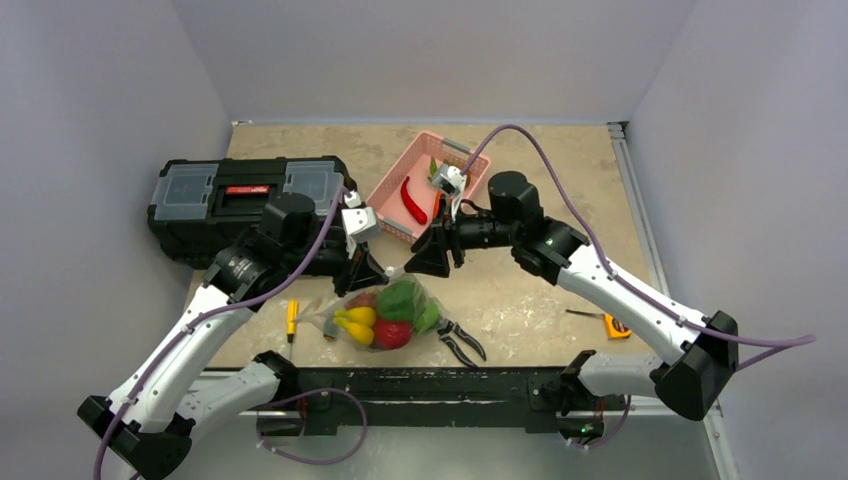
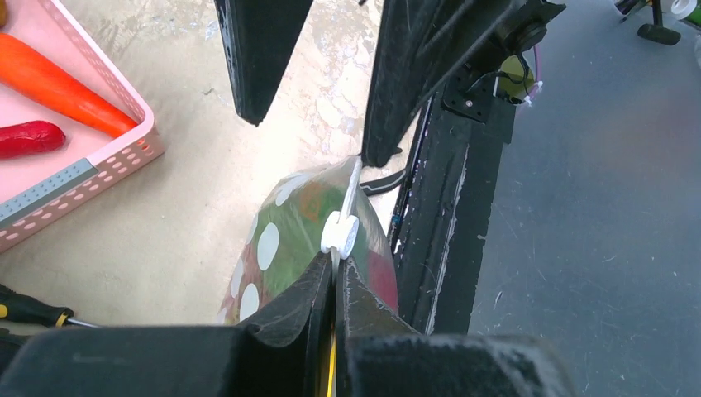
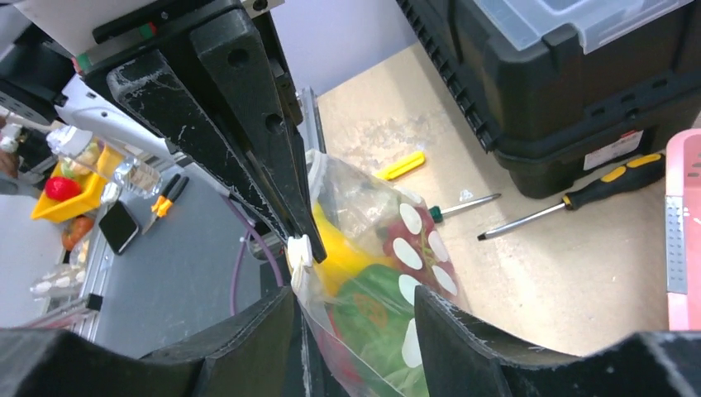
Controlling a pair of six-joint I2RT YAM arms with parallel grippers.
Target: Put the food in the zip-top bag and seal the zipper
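Note:
The zip-top bag rests near the table's front edge, its top pulled up. Inside it show the food: a yellow banana, a green pepper and a red fruit. My left gripper is shut on the zipper, just behind its white slider tab. My right gripper stands open, with the bag's upper part between its fingers and gaps on both sides. In the top view my left gripper and my right gripper meet over the bag.
A pink basket at the back holds a red chili and an orange carrot. A black toolbox stands at the left. Near the bag lie screwdrivers, a yellow tool and pliers. The table's front rail runs close by.

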